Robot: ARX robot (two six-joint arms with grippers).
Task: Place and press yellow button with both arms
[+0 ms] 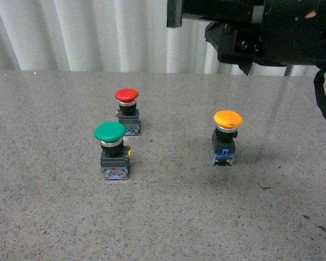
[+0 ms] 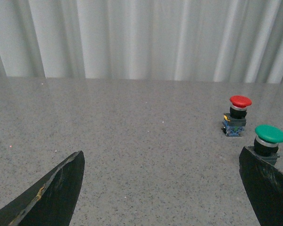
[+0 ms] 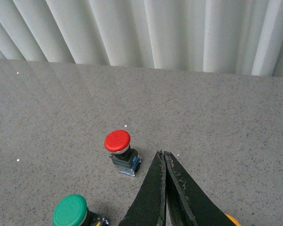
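A grey speckled bench (image 1: pixel 168 217) runs back to a white pleated curtain (image 1: pixel 81 32). The right fingers (image 3: pixel 164 188) are pressed together, holding nothing; the left fingers (image 2: pixel 61 188) are spread wide, empty. The yellow button (image 1: pixel 227 136) stands upright right of centre in the front view, open bench all round, well apart from the green button (image 1: pixel 111 147) and red button (image 1: pixel 127 109). The right arm (image 1: pixel 261 32) hangs at upper right.

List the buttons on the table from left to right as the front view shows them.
green button → red button → yellow button
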